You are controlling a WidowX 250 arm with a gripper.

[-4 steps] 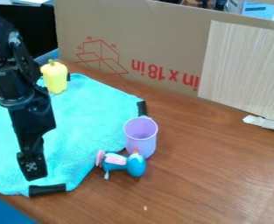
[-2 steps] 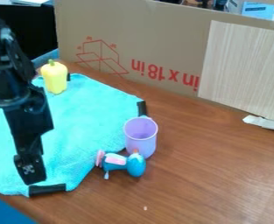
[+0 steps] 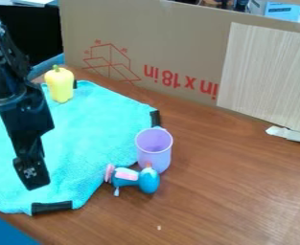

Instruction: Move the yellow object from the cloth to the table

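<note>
- Gripper (image 3: 35, 184): over the near part of the blue cloth (image 3: 94, 134), pointing down at a slight tilt; I cannot tell whether it is released, clenched or grasping something.
- Yellow object (image 3: 60, 86): on the cloth, well apart from the gripper, beyond it toward the far edge; upright, stem on top.
- Cup (image 3: 155, 150): purple, upright, to the view's right of the gripper and a little beyond it.
- Toy (image 3: 132, 179): blue and pink, to the right of the gripper, on its side just in front of the cup.
- Black strip (image 3: 51, 207): at the cloth's near edge, just below the gripper in the view.
- Table (image 3: 229, 196): brown, reaching out to the gripper's right.
- Cardboard (image 3: 178, 48): standing well beyond the gripper.
</note>
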